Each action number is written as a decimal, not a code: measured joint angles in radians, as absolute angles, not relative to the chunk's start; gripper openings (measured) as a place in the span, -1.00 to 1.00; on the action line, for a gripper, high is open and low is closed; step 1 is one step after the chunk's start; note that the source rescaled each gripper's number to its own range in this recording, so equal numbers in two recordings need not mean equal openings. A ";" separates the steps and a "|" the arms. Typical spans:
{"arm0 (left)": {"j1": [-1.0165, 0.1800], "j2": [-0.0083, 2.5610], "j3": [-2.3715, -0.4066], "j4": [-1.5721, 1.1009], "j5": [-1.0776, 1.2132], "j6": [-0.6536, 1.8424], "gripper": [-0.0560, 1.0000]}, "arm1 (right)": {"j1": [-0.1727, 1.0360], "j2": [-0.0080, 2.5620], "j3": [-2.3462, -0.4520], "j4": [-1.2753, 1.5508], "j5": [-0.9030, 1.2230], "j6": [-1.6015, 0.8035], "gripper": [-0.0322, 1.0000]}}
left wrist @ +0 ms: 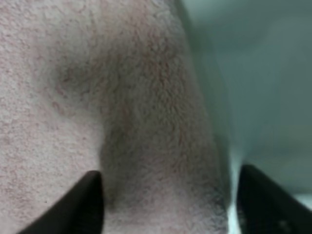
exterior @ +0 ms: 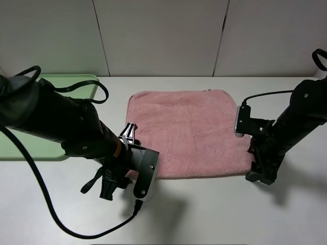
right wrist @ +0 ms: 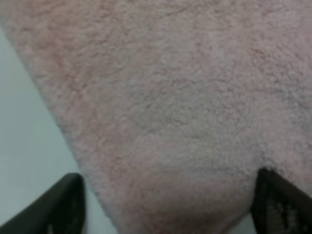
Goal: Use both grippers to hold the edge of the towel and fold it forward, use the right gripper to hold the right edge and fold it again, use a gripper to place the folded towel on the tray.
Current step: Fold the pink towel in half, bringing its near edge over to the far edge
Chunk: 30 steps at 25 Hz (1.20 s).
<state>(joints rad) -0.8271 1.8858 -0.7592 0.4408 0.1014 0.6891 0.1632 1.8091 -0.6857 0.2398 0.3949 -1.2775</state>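
The pink towel [exterior: 191, 132] lies flat in the middle of the table. My left gripper [exterior: 118, 184] is down at its near left corner. In the left wrist view the gripper [left wrist: 170, 204] has its jaws apart, with the fluffy cloth [left wrist: 122, 97] and its edge between them. My right gripper [exterior: 260, 173] is down at the near right corner. In the right wrist view that gripper [right wrist: 165, 207] also has its jaws spread, and the towel's corner [right wrist: 185, 97] reaches in between them. The light-green tray [exterior: 76, 81] lies at the far left, partly hidden by my left arm.
The table [exterior: 214, 214] is white, with a grey panelled wall behind it. A black cable [exterior: 51, 209] from the left arm loops over the near left of the table. A bare strip of table separates tray and towel.
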 joint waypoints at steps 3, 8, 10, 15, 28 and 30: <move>-0.827 1.890 -0.759 0.440 0.102 0.689 -0.14 | 0.163 1.809 -0.686 0.240 0.396 -1.278 0.34; -0.827 1.895 -0.754 0.440 0.104 0.689 -0.67 | 0.163 1.809 -0.687 0.240 0.397 -1.277 -0.01; -0.827 1.895 -0.754 0.440 0.103 0.689 -0.82 | 0.163 1.809 -0.687 0.241 0.400 -1.277 -0.13; -0.827 1.895 -0.754 0.440 0.103 0.689 -0.88 | 0.163 1.809 -0.687 0.243 0.414 -1.257 -0.74; -0.827 1.895 -0.754 0.440 0.108 0.689 -0.89 | 0.163 1.796 -0.690 0.246 0.464 -1.237 -0.94; -0.827 1.895 -0.754 0.441 0.120 0.689 -0.89 | 0.163 1.776 -0.686 0.246 0.480 -1.230 -0.94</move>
<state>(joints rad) -0.8271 1.8949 -0.7539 0.4414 0.1204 0.6891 0.1632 1.7764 -0.6855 0.2457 0.4802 -1.2303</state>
